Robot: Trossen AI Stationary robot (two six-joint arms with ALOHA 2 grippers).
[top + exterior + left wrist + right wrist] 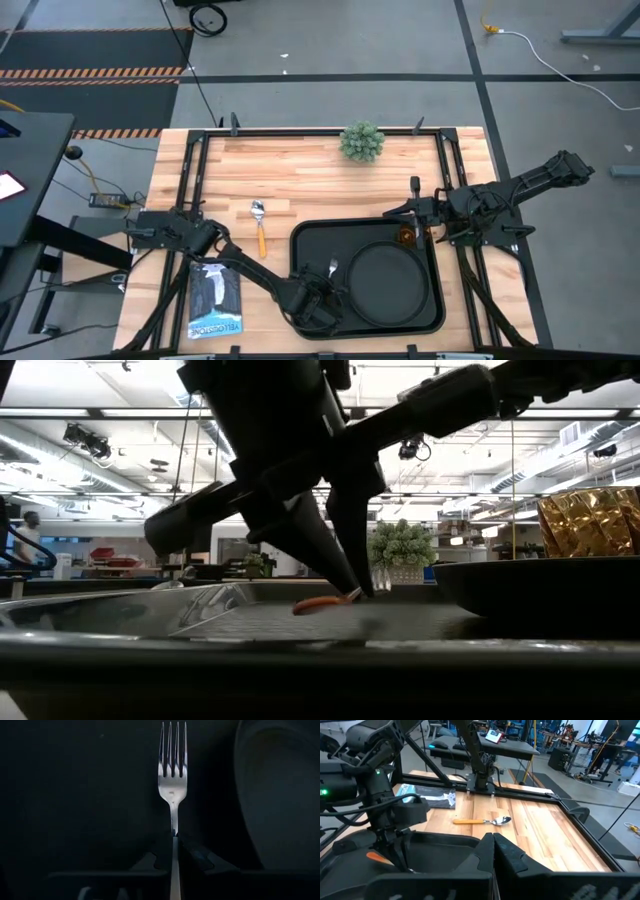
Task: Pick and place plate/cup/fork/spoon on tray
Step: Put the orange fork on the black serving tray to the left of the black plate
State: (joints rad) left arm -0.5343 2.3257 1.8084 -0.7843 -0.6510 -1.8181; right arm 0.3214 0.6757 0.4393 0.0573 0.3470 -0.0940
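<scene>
The black tray (300, 240) lies at the front of the table, right of the middle. On its right half rests the round black plate (385, 282), with the amber cup (407, 236) at the tray's far right corner. My left gripper (322, 290) is down in the tray's left half, shut on the fork (172, 775), whose tines (332, 268) point toward the far edge. The spoon (259, 225) lies flat on the wood left of the tray. My right gripper (412, 208) is shut and empty above the tray's far right corner, by the cup. My left gripper pinches the fork's thin metal neck (174, 827) between its two fingers, just behind the tines. The fingers come from above, slanting toward the far edge, and lie along the fork. The orange handle (318, 603) sticks out behind the fingertips, low over the tray floor; whether it touches, I cannot tell.
A green spiky plant ball (362, 141) stands at the table's far edge. A dark printed packet (215, 300) lies near the front left. Black frame rails run along the table's left and right sides. Bare wood lies between the tray and the plant.
</scene>
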